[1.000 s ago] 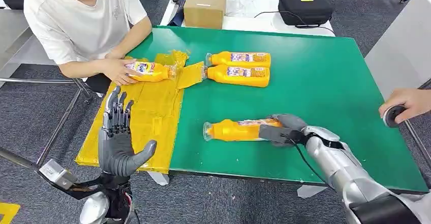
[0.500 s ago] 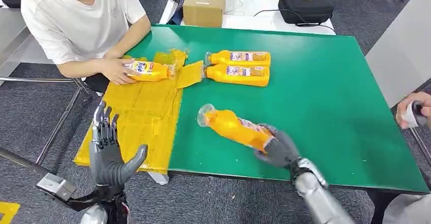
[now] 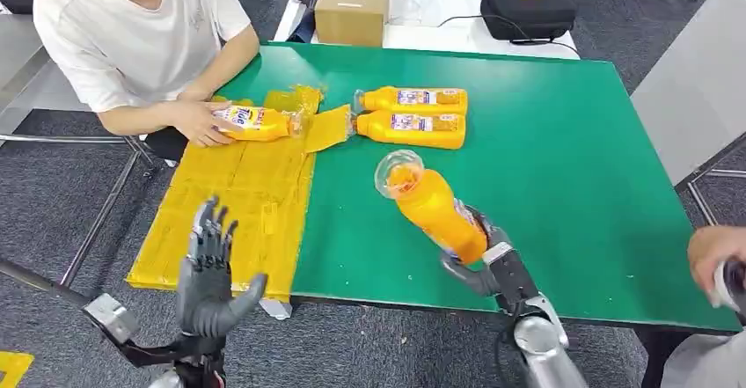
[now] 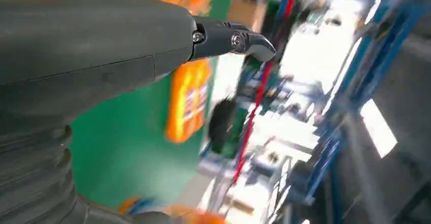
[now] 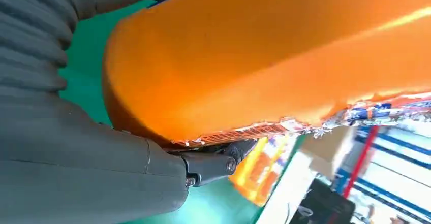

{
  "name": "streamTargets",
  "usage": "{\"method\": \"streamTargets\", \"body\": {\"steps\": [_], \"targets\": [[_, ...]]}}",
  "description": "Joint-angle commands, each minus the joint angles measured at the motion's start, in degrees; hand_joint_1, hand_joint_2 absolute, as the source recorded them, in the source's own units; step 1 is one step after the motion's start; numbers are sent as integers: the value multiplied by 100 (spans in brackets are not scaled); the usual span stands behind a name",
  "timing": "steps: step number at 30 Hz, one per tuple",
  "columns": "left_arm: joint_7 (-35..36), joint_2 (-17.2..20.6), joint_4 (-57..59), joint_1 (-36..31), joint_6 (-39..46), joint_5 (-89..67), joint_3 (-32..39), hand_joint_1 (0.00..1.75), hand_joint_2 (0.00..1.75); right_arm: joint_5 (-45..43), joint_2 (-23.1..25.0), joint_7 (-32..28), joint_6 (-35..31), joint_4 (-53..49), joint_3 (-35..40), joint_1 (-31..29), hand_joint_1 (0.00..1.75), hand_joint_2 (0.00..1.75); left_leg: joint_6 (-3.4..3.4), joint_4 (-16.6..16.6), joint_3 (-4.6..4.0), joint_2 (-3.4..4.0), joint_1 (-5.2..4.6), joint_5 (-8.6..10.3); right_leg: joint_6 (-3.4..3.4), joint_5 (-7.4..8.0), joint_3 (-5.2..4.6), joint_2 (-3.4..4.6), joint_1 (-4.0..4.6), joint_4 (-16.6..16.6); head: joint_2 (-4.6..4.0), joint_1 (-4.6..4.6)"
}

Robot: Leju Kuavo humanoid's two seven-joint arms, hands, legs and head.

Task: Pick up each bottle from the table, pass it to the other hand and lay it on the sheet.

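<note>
Currently an orange bottle (image 3: 431,205) is gripped near its base by the right hand (image 3: 482,263), raised above the green table (image 3: 563,159), cap tilted away; for handover, its midsection should be offered to the open, spread-fingered left hand (image 3: 209,275) near the yellow sheet (image 3: 237,203).

Four orange bottles (image 3: 433,205) total, one yellow sheet (image 3: 239,205), one green table (image 3: 563,150), one cardboard box (image 3: 352,10), two black cases (image 3: 528,10).
</note>
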Motion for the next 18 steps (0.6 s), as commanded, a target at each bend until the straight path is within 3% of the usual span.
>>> {"method": "streamTargets", "body": {"steps": [1,4,13,16,18], "targets": [[-466,128,-89,268,206,-1101,-372,0,175,-106,805,159,-12,-13,692,-258,175,175,-16,2,22,32,11,-16,-18,-8,8,33,11,5,0,0],[-423,119,163,127,134,-1063,-568,0,175,-108,775,234,79,189,826,-377,175,175,-8,-2,1,-4,10,1,-11,-6,-5,6,7,1,0,0],[-462,143,230,95,156,-1050,-574,0,175,-137,752,216,77,234,806,-396,175,175,-7,-5,8,-8,4,0,-11,-5,10,1,1,-2,0,0],[-165,183,852,-319,-217,-402,-885,0,175,325,505,505,349,948,1448,-826,175,175,-6,-6,6,-12,2,3,-10,-2,10,-4,0,-5,0,2],[-211,191,1163,-571,-274,-323,-1093,0,175,376,726,333,555,1561,1754,-1221,175,175,-9,-15,24,-4,2,3,-14,0,23,4,0,-12,0,2]]}}
